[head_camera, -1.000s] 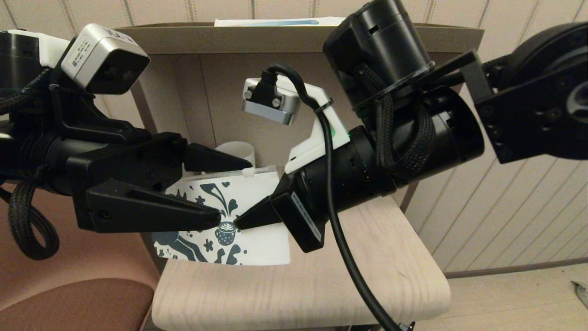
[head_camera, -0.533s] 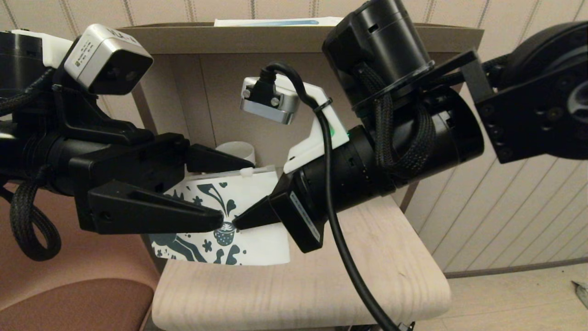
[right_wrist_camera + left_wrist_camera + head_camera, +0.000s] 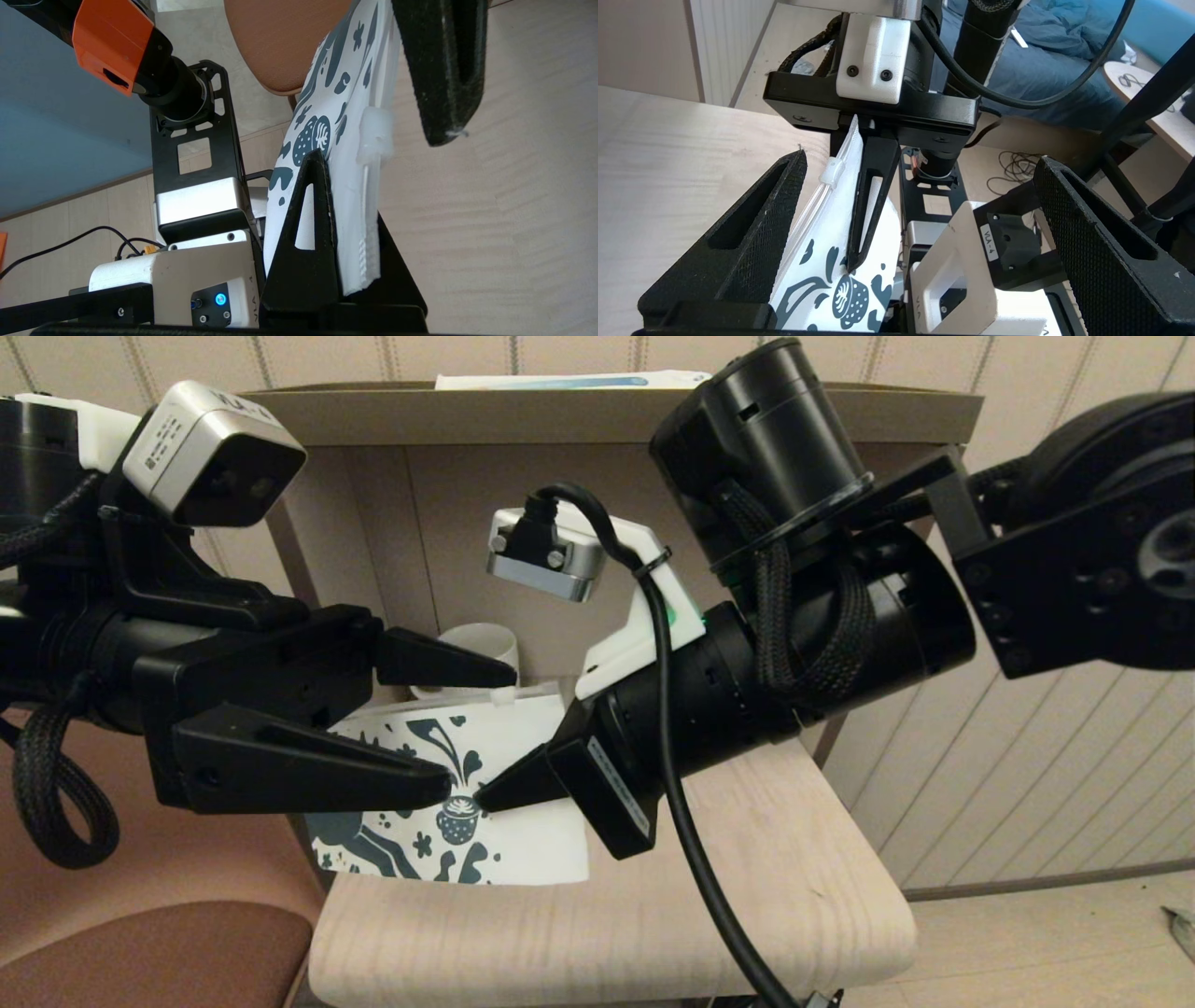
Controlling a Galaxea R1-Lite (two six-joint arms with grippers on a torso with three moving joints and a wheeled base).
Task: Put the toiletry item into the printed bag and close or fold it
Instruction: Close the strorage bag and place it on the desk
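Note:
The printed bag [image 3: 523,784], white with dark teal motifs, hangs on edge above the pale wooden seat [image 3: 653,915]. My right gripper [image 3: 481,796] is shut on it, pinching its end near the zip strip; the right wrist view shows the bag [image 3: 336,93] clamped between the fingers [image 3: 306,233]. My left gripper [image 3: 481,733] stands open astride the bag's other end. Its upper fingertip sits by the small clear slider [image 3: 507,695] and its lower finger lies in front of the print. In the left wrist view the bag [image 3: 817,261] rises beside one left finger [image 3: 752,224]. The toiletry item is out of view.
A cream mug [image 3: 481,642] stands behind the bag under a brown shelf [image 3: 579,415]. A long white-and-blue box [image 3: 560,380] lies on top of the shelf. A brown padded chair [image 3: 159,952] is at the left, and floor lies to the right.
My right gripper has dipped slightly and the bag has dropped a little with it. The left gripper has barely moved, and its upper fingertip is now level with the slider.

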